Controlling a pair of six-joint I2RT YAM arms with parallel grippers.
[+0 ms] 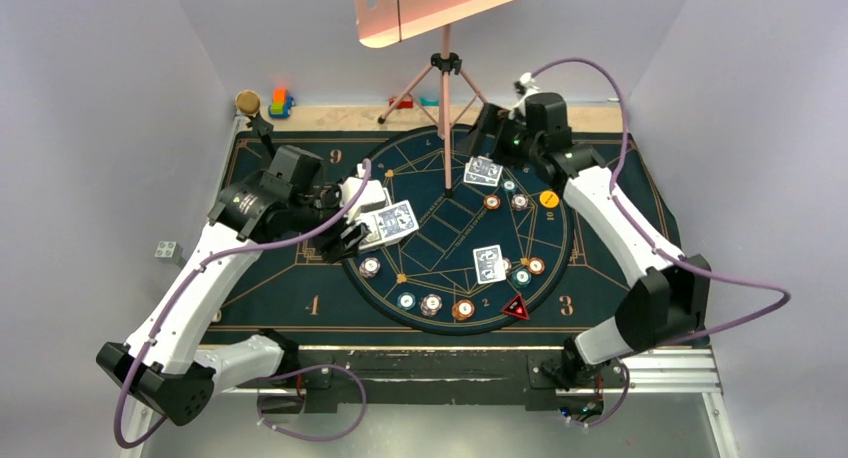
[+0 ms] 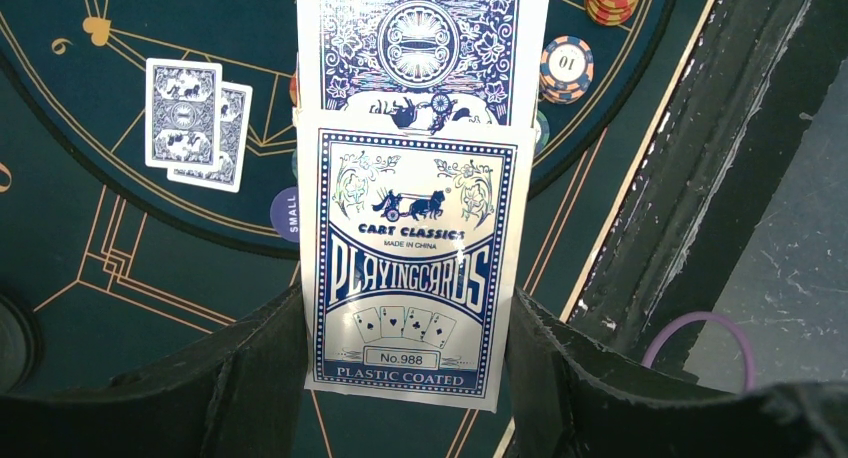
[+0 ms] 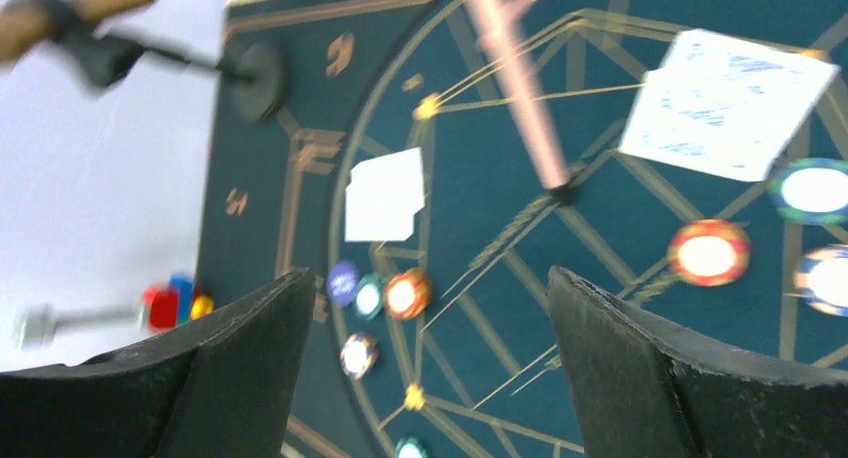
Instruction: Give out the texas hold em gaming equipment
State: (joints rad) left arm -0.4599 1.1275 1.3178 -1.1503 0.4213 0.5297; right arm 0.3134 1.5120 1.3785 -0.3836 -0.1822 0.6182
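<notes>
My left gripper [image 1: 352,226] [image 2: 410,303] is shut on a blue-and-white pack of playing cards [image 1: 390,221] [image 2: 415,278], held over the left side of the round layout, with a blue-backed card [image 2: 425,38] sticking out past its far end. Two cards [image 2: 195,125] [image 1: 488,263] lie face down on the mat. Another small pile of cards [image 1: 483,170] [image 3: 725,103] lies at the far side, just beside my right gripper [image 1: 490,136] [image 3: 430,278], which is open and empty. Striped chips [image 1: 462,309] [image 2: 566,68] [image 3: 708,251] ring the circle, along with a yellow disc [image 1: 548,198], a dark-blue disc [image 2: 286,213] and a red triangular marker [image 1: 516,307].
A pink tripod stand [image 1: 445,78] rises from the far middle of the dark gold-lined mat [image 1: 300,278]. Coloured toy blocks [image 1: 280,103] and a brown knob on a black holder [image 1: 246,102] sit at the far left corner. A small grey cube [image 1: 167,250] lies left of the mat.
</notes>
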